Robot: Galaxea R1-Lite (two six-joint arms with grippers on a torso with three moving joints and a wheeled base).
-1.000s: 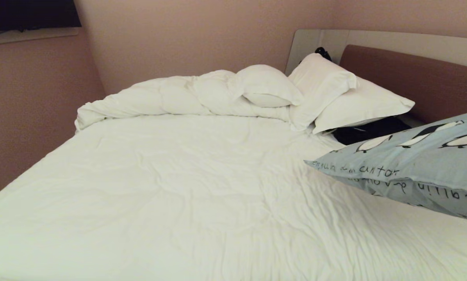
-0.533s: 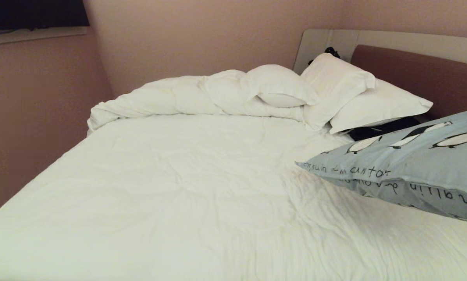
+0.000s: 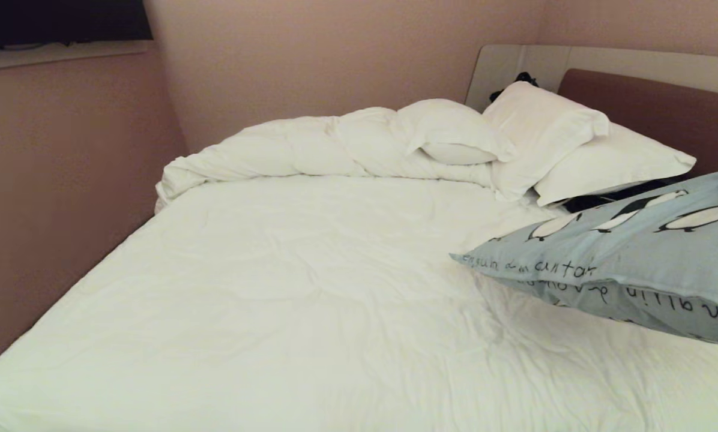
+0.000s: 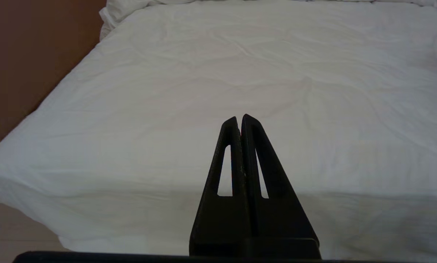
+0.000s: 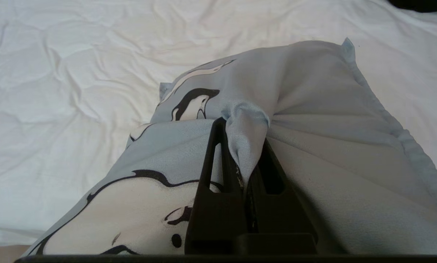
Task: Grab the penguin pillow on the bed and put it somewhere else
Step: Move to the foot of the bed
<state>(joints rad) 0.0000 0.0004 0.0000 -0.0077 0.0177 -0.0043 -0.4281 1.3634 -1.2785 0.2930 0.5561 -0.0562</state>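
The penguin pillow (image 3: 623, 258) is light blue with black-and-white penguins and dark lettering. It hangs lifted over the right side of the bed (image 3: 275, 288), one corner pointing toward the middle of the sheet. In the right wrist view my right gripper (image 5: 242, 126) is shut on a bunched fold of the penguin pillow (image 5: 313, 109), with the bed's white sheet (image 5: 57, 73) below. My left gripper (image 4: 239, 118) is shut and holds nothing, pointing over the near edge of the bed (image 4: 204, 73).
A rumpled white duvet (image 3: 311, 147) lies along the far side. White pillows (image 3: 455, 129) (image 3: 545, 129) lean near the brown headboard (image 3: 647, 108), with a dark object (image 3: 611, 195) under them. A pinkish wall (image 3: 65, 180) borders the bed's left side.
The whole head view has shifted to the right, so the camera has turned. Against the bed, the held penguin pillow has moved left, further over the sheet. The left gripper has also moved.
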